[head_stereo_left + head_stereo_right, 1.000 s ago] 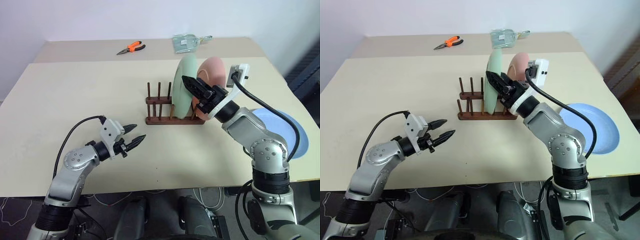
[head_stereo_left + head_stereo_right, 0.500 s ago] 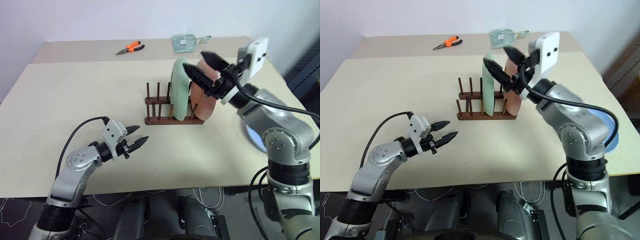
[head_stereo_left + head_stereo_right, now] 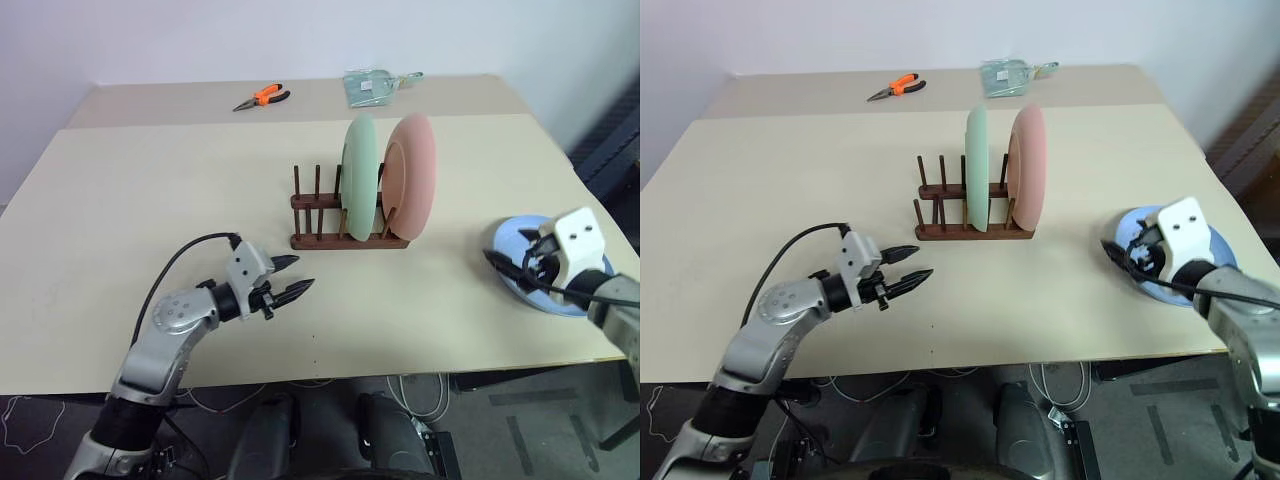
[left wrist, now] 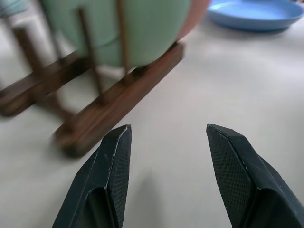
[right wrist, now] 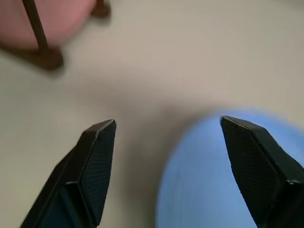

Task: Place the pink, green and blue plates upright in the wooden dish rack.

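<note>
My right claw (image 5: 164, 156) hangs with its 2 fingers spread wide and nothing between them, right over the near-left rim of the blue plate (image 3: 510, 240). That plate lies flat on the surface (image 3: 150, 190), close to the right-hand edge and near the front edge, so I have little margin on that side. Between the plate and the dish rack (image 3: 345, 228) I see a bare strip of surface.

My left claw (image 3: 290, 277) is also parted and empty, hovering low over the surface in front of the rack and to its left, fingers aimed toward the rack and roughly level, with the forearm angled in from the front-left corner. All around it the surface is bare, out to the left edge and forward to the front edge.

The rack is dark brown wood with 2 base rails and thin pegs. The green plate (image 3: 358, 177) stands upright on its edge between the pegs, and the pink plate (image 3: 412, 172) stands upright just beside it at the rack's right end. The pegs on the left end carry nothing.

Well behind, near the far edge, lie orange-handled pliers (image 3: 263, 96) and a small clear dustpan (image 3: 372, 84).
</note>
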Available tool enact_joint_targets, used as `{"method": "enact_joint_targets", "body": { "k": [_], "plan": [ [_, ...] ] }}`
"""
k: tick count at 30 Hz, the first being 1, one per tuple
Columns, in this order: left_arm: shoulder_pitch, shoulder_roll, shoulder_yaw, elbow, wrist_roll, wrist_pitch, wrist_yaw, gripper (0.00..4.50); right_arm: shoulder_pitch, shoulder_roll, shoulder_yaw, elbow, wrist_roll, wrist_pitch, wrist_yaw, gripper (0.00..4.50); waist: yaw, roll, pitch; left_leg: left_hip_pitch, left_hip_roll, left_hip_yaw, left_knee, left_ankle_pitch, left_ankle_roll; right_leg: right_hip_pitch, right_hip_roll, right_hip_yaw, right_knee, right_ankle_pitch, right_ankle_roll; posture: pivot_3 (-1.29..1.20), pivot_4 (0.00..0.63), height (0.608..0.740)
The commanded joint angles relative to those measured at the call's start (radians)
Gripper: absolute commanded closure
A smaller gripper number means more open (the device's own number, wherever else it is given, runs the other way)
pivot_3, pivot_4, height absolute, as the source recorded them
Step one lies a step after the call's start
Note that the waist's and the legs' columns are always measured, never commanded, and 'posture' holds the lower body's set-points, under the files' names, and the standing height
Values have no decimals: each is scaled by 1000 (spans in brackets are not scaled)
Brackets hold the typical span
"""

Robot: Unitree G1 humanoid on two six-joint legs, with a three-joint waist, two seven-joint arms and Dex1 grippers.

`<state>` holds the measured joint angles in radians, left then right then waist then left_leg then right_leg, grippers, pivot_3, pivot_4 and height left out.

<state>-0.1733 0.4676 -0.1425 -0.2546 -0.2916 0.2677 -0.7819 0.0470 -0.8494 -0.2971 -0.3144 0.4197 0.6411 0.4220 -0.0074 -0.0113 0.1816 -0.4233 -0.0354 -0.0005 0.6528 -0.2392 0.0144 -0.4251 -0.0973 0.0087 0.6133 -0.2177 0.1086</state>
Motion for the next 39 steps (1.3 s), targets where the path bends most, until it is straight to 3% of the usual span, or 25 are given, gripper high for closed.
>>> {"method": "enact_joint_targets", "body": {
  "k": [1, 2, 5, 10, 14, 17, 18, 21, 24, 27, 30, 33, 39],
  "plan": [
    [-22, -5, -5, 1, 3, -21, -13, 1945, 20, 25, 36, 8, -97, 32, -72, 945, -4, 0, 0, 0, 0, 0, 0, 0, 0, 0, 0, 0, 0, 0, 0, 0, 150, 738],
    [-23, -6, -8, 2, 4, -23, -16, 1945, 22, 35, 40, 14, -107, 40, -78, 945, -4, 0, 0, 0, 0, 0, 0, 0, 0, 0, 0, 0, 0, 0, 0, 0, 150, 738],
    [-27, -9, -10, 4, 6, -23, -18, 1945, 1, 66, 31, 33, -107, 77, -86, 1744, -2, 0, 0, 0, 0, 0, 0, 0, 0, 0, 1, 0, 0, 0, 0, 0, 150, 738],
    [-17, -11, -8, -9, 10, -20, -14, 1945, -55, 67, 38, 52, -135, 63, -78, 4390, 0, 0, 0, -1, -1, 0, 1, 0, 0, 0, 0, 0, 0, 0, 1, 0, 150, 738],
    [4, -8, 4, -21, 18, -26, 4, 1945, -169, 71, 14, 31, -195, -90, -104, 4457, -5, 0, 0, 0, -1, 0, 1, 0, 0, 0, 1, 0, 0, 0, 1, 0, 150, 738],
    [8, -13, 21, -4, 39, -58, 32, 1945, -373, 122, -54, -33, -92, -126, -114, 4457, -9, 2, 1, 0, -1, 1, 1, 0, 0, -1, 1, 1, 1, 0, 1, 0, 150, 738],
    [5, -16, 29, 6, 46, -71, 44, 1945, -446, 150, -74, -64, -25, -114, -110, 4457, -8, 2, 1, 0, -1, 1, 1, 0, 0, -1, 1, 1, 2, 0, 2, 0, 150, 738],
    [-9, -28, 68, 46, 61, -109, 89, 1945, -683, 288, -118, -184, 367, -4, -153, 4457, -4, 3, 1, 0, 0, 0, 1, 0, 0, -1, 2, 1, 2, 2, 5, 0, 150, 738],
    [-12, -14, 127, 90, 62, -144, 116, 1945, -826, 450, -73, -254, 730, 35, -282, 4457, -3, 1, 1, 0, 1, -4, -1, 0, 0, -1, 2, -2, 4, 2, 5, 0, 150, 738],
    [-15, -8, 156, 116, 56, -153, 122, 1945, -863, 505, -39, -262, 867, 42, -376, 4457, 2, 0, 1, -1, 0, -6, -2, 0, 0, -1, 0, -5, 3, 2, 5, 0, 150, 738],
    [2, 15, 204, 141, 61, -171, 129, 1945, -861, 643, 73, -241, 1014, 20, -450, 4457, -5, 0, 1, -2, -3, -5, -1, 0, 0, -1, -5, -5, 2, 2, 4, 0, 150, 738],
    [38, 33, 236, 134, 59, -182, 135, 1945, -817, 763, 163, -150, 984, 25, -544, 4457, -16, 1, 0, -1, -2, -4, -2, 0, 0, -3, -5, -3, 3, 3, 4, 0, 150, 738],
    [112, 32, 246, 79, 51, -170, 141, 1945, -758, 823, 259, -75, 917, 47, -583, 4457, -9, 1, 0, -2, -2, -4, -3, 1, -1, -5, -4, -3, 6, 3, 4, 0, 150, 738]
  ]
}}
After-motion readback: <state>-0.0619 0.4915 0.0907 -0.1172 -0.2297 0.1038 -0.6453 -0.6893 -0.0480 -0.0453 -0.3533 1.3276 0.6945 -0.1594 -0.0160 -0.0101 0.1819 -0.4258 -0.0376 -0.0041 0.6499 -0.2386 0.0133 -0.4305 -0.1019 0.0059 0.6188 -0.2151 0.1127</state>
